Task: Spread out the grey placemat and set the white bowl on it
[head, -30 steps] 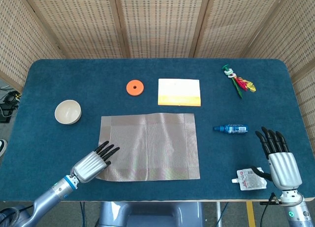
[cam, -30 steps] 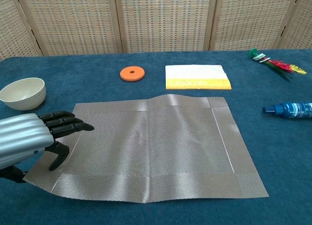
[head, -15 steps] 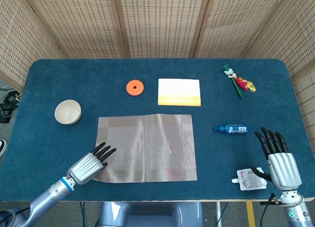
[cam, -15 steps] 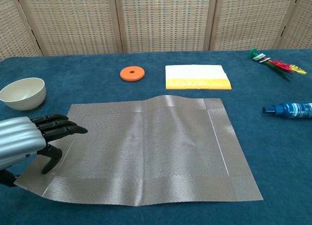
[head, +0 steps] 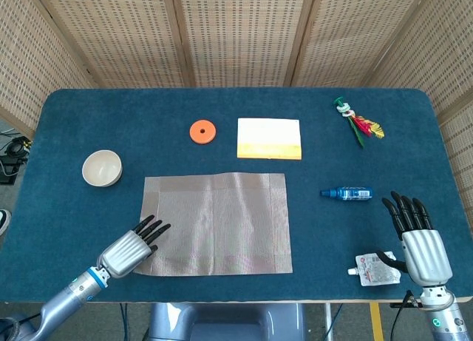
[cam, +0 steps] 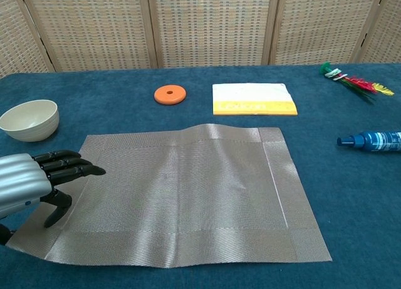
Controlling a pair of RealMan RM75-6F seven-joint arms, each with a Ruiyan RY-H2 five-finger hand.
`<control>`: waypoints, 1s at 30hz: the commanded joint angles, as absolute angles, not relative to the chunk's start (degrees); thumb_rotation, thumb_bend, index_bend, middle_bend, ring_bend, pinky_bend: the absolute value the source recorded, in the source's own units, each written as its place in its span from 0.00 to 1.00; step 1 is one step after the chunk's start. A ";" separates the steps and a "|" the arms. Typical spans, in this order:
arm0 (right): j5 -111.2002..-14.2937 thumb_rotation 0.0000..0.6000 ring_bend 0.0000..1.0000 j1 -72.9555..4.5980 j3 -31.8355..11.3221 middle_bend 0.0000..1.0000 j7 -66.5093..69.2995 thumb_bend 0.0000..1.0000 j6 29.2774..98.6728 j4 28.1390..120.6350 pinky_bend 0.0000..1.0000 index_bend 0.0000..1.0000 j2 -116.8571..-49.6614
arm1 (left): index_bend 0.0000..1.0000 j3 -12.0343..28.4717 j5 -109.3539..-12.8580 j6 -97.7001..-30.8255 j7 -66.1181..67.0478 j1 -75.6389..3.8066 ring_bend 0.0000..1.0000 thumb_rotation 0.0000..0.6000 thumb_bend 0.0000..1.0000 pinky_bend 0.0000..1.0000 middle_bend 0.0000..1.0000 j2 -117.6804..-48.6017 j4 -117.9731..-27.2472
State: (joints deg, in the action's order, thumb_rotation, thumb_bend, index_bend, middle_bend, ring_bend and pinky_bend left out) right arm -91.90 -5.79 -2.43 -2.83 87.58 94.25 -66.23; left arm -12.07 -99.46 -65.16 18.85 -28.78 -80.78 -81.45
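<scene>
Placemat: grey placemat (head: 216, 223) lies unfolded mid-table.
Left hand: left hand (head: 134, 246) rests on its near-left corner.
Bowl: white bowl (head: 102, 168) sits apart, left.
Right hand: right hand (head: 419, 242) spread, empty.

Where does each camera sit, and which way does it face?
Head view: high above the near edge, looking steeply down on the table; shows the left hand and right hand.
Chest view: low at the near edge, facing forward across the table toward the screens; shows only the left hand.
Both share the grey placemat, the white bowl and the left hand, which lies at the placemat's corner.
</scene>
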 commanded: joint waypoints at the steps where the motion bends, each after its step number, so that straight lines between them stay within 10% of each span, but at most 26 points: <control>1: -91.92 1.00 0.00 -5.80 -2.40 0.00 -2.90 0.00 87.48 94.28 0.00 0.01 -66.25 | 0.00 -12.06 -99.39 -65.37 16.71 -28.76 0.00 1.00 0.00 0.00 0.00 -79.24 -82.57; 13: -92.28 1.00 0.00 -5.74 -2.32 0.00 -2.87 0.00 87.54 94.49 0.00 0.01 -66.21 | 0.00 -6.35 -94.37 -72.89 3.91 -26.56 0.00 1.00 0.00 0.00 0.00 -74.68 -81.78; 30: -91.91 1.00 0.00 -5.93 -2.38 0.00 -2.97 0.00 86.78 94.44 0.00 0.01 -66.33 | 0.26 4.14 -73.81 -52.58 -9.39 -31.06 0.00 1.00 0.18 0.00 0.00 -83.57 -54.68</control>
